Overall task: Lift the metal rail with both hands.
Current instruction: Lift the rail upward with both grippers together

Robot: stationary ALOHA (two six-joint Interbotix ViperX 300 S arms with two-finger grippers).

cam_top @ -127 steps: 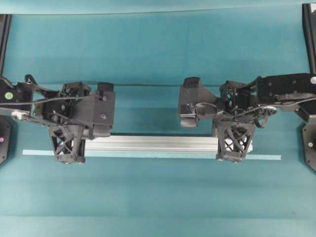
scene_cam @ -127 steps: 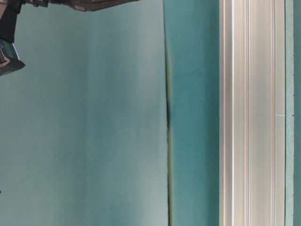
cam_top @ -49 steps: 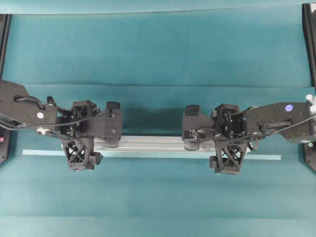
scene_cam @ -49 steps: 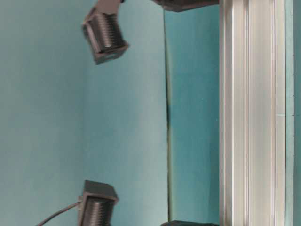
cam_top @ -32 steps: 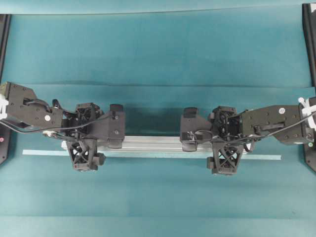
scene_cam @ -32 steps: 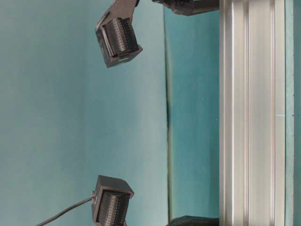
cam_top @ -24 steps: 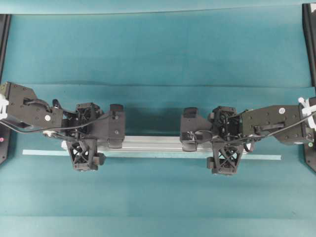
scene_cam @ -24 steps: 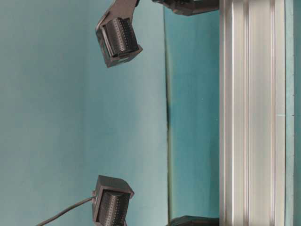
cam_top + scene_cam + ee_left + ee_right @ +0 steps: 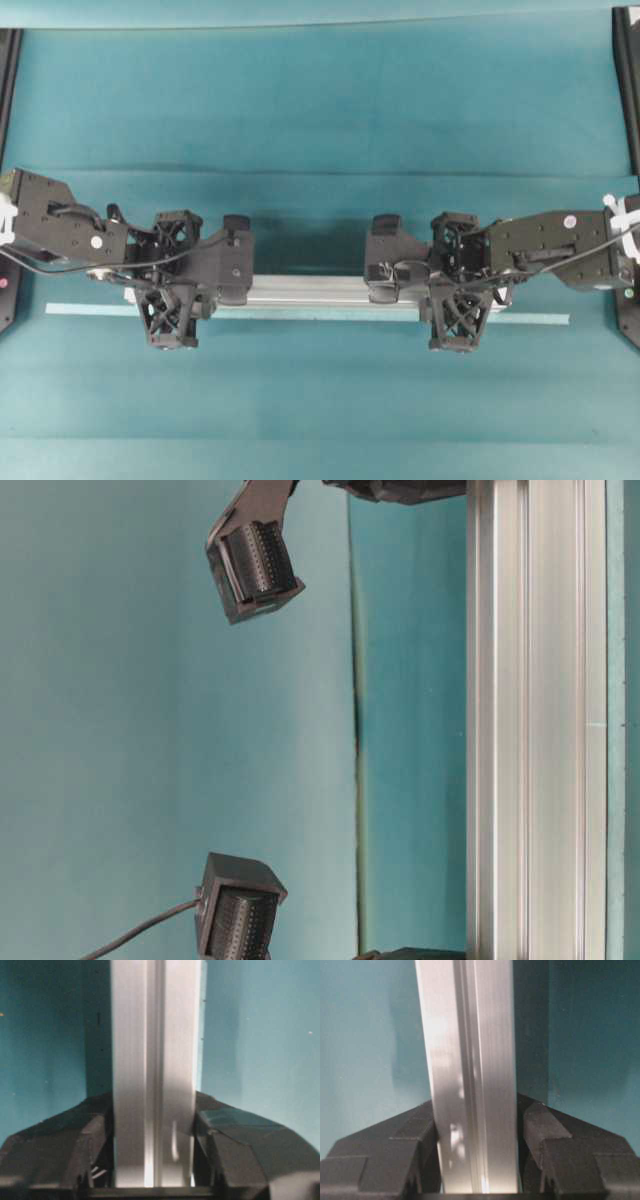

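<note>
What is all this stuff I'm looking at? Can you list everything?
rail: one, silver, grooved, lying across the middle of the table, both ends between tool fingers
strip: one, pale blue-green, thin, flat, lying along the rail's near side and sticking out past both its ends
table: one, teal cover with a crease behind the rail
left tool: one, black, fingers closed against the rail's sides near its left end
right tool: one, black, fingers closed against the rail's sides near its right end

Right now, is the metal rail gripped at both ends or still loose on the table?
Gripped. Each wrist view shows the metal rail running between black fingers pressed against both its sides, left gripper and right gripper alike.
</note>
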